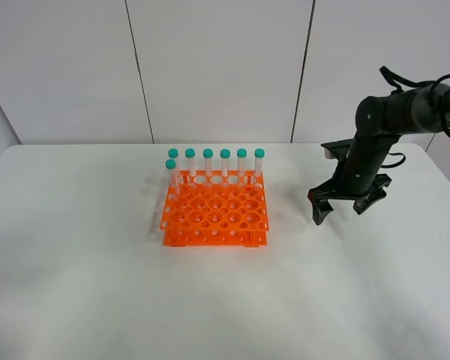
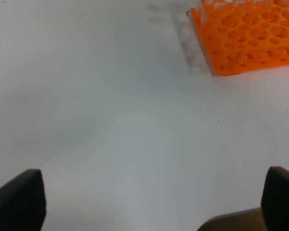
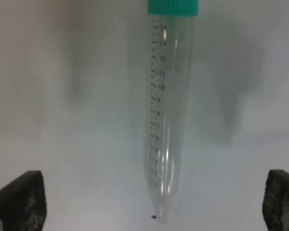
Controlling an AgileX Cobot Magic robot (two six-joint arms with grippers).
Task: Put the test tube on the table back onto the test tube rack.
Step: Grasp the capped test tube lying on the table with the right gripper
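Note:
The test tube (image 3: 166, 110), clear with printed graduations and a teal cap, lies flat on the white table (image 1: 97, 285). My right gripper (image 3: 150, 199) hangs open just above it, one finger on each side and the pointed tip nearest the camera. In the exterior high view the right gripper (image 1: 343, 206) hovers right of the orange test tube rack (image 1: 216, 214) and hides the capped end of the tube. The left gripper (image 2: 154, 202) is open over bare table, with a corner of the rack (image 2: 250, 38) ahead of it. The left arm is outside the exterior high view.
Several teal-capped tubes (image 1: 225, 161) stand upright along the rack's back row, with one more (image 1: 171, 174) in the row in front at the left end. The other holes of the rack are unfilled. A panelled wall rises behind the table.

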